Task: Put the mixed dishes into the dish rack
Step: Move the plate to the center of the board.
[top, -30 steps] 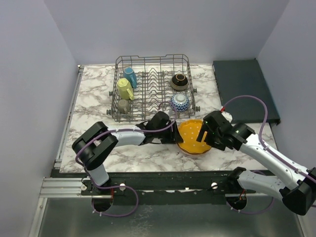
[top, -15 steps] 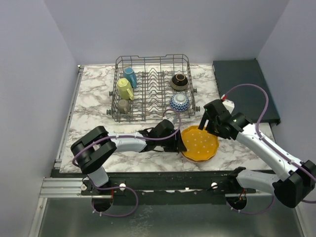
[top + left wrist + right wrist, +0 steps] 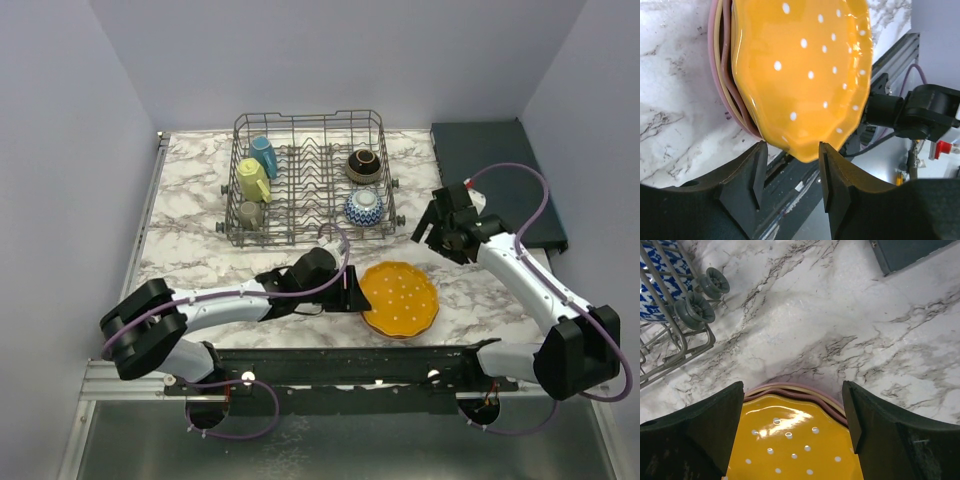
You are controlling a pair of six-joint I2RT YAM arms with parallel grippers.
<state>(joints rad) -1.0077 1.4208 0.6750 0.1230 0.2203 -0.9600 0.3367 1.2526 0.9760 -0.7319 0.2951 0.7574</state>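
My left jaws (image 3: 353, 291) stand half-spread astride the left rim of the orange plate (image 3: 402, 298), which tops the stack on the bench (image 3: 190, 250) just in front of the rack (image 3: 310, 116). Whether they pinch it I cannot tell. My right jaws (image 3: 432, 232) gape empty, farther off.

This is a robotics lab test cell rather than a real kitchen. Plain grey-violet walls (image 3: 330, 50) box in a marble-patterned tabletop (image 3: 190, 200). The cabled left arm (image 3: 220, 300) and right arm (image 3: 530, 280) are mounted by an aluminium rail (image 3: 120, 378) at 6 o'clock. A dish rack (image 3: 310, 114) stands staged at 12 o'clock.
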